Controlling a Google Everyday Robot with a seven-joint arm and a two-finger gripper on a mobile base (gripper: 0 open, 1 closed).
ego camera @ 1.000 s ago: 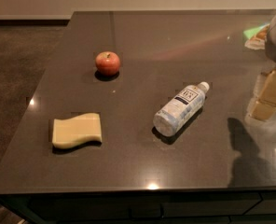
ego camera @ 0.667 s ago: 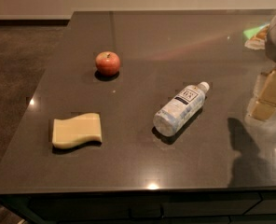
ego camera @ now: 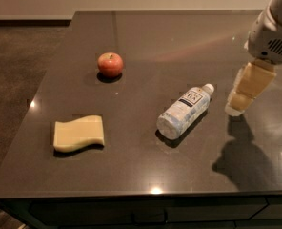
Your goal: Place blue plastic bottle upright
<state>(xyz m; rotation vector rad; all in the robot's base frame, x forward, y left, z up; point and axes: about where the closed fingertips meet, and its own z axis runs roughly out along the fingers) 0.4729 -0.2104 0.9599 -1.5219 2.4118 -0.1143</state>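
Note:
The blue plastic bottle (ego camera: 184,111) lies on its side on the dark table (ego camera: 179,37), right of the middle. Its white cap points to the back right and its base to the front left. The white-and-navy label faces up. My gripper (ego camera: 236,106) hangs down from the arm at the right edge of the view. It hovers well above the table, a short way right of the bottle's cap, and does not touch the bottle. It holds nothing that I can see.
A red apple (ego camera: 110,64) sits at the back left of the table. A yellow sponge (ego camera: 78,133) lies at the front left. The table's front edge runs along the bottom and its left edge drops to a dark floor.
My gripper has moved left, closer to the bottle's cap, and more of the arm shows. The bottle, apple and sponge have not moved.

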